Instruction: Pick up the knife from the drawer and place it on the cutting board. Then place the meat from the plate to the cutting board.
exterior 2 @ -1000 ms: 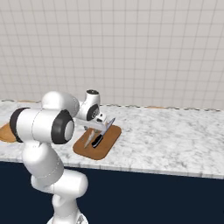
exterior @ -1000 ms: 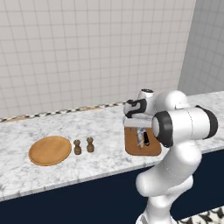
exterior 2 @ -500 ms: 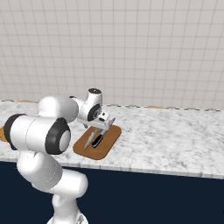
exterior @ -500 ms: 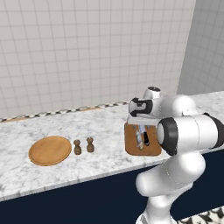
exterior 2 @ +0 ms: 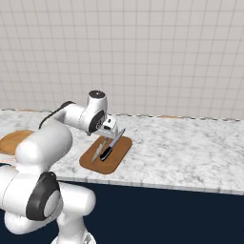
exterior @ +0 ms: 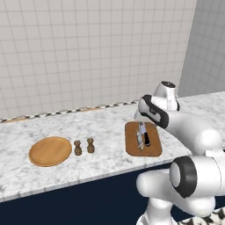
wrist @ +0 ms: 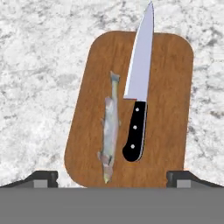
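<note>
Hovering over cutting board (wrist: 170,105), pincer (wrist: 112,178) was spread wide, nothing in it, tips far apart. Knife (wrist: 138,100) lay on board, meat (wrist: 110,131) just beside it, both long axes running along board's length, roughly parallel. Both sat directly below pincer, between tips' line. Plate (exterior: 50,150) sat bare toward bench's left end, well apart from board. Looked like both placements done tbh, so next move probably just lifting straight off.
</note>
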{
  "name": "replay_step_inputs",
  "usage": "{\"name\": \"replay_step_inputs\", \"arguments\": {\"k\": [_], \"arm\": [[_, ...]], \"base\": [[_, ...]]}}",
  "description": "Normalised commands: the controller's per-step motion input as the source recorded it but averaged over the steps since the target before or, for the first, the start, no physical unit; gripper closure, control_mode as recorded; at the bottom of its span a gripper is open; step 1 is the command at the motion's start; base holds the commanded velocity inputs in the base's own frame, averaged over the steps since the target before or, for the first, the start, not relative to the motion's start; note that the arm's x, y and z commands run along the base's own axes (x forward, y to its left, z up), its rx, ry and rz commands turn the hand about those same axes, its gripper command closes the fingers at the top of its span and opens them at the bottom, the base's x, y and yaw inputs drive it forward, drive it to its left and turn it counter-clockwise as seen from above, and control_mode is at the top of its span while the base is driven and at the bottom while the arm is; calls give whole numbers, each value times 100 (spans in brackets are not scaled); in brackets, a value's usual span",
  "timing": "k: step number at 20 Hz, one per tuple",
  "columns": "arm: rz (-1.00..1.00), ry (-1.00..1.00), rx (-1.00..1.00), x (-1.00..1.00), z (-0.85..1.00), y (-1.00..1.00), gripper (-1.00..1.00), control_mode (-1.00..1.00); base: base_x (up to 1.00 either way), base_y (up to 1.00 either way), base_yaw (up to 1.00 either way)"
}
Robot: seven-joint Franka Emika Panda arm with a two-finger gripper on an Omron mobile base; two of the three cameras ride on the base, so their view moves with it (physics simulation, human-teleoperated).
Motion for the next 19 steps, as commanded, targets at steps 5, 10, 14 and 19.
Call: {"name": "replay_step_inputs", "arguments": {"k": [5, 10, 14, 19], "arm": [[0, -24, 0, -80, 88, 0, -100, -100], [0, -31, 0, -74, 97, 0, -100, -100], [0, -30, -2, -58, 94, 0, -100, -100], [-2, -27, -10, -57, 52, 0, -100, -100]], "base": [[0, 0, 0], [0, 0, 0], [0, 0, 0], [0, 0, 0]]}}
